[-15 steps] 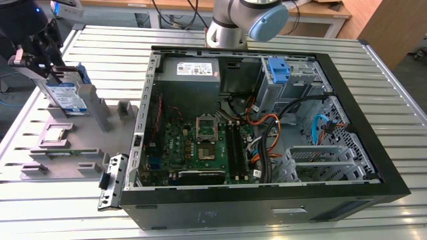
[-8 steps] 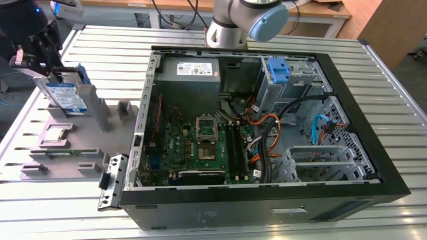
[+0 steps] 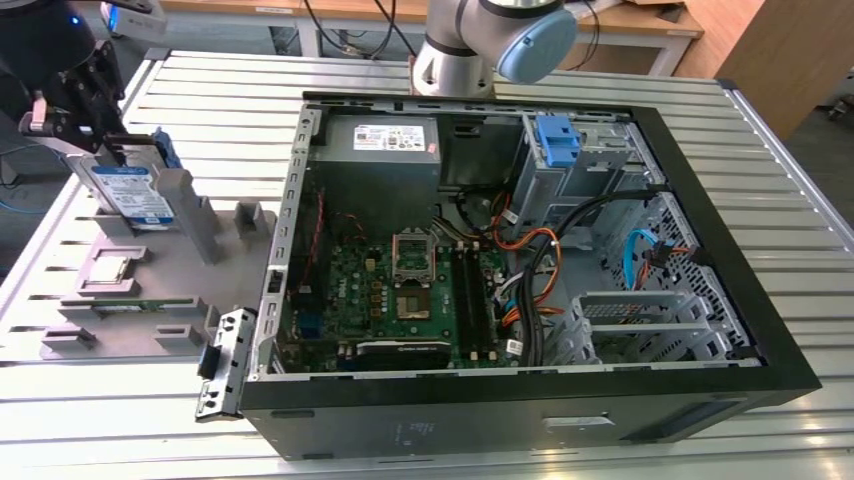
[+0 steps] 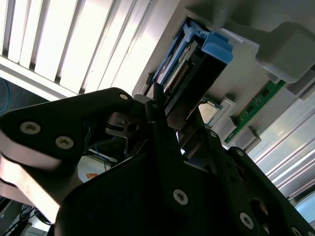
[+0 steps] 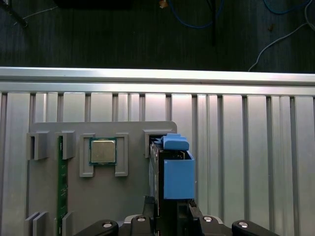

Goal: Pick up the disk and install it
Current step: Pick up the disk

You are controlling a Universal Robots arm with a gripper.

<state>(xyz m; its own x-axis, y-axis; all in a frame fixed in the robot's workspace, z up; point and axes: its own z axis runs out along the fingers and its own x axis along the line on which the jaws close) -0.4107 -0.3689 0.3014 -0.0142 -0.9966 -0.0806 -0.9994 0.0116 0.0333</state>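
The claw [image 5: 171, 206] is black. At the claw, the disk [image 3: 131, 192] is silver metal with a blue-and-white label and a bright blue carrier [image 5: 177, 174] (the most vivid colour there). Beneath the claw is a plain grey fixture [image 5: 130, 196] on a silver table [image 5: 246, 147] striped with ribs. Beside the claw, the processor chip [image 5: 102, 151] is silver rimmed in green, and past it the memory stick [image 5: 61, 182] is green. Well away from the claw, the black computer case [image 3: 534, 425] shows a green motherboard [image 3: 400, 290], orange wires [image 3: 527, 243] and a light blue cable [image 3: 641, 250].

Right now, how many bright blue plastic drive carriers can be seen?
2. One frames the disk in the grey holder; the other carrier sits inside the computer case. Others may be hidden.
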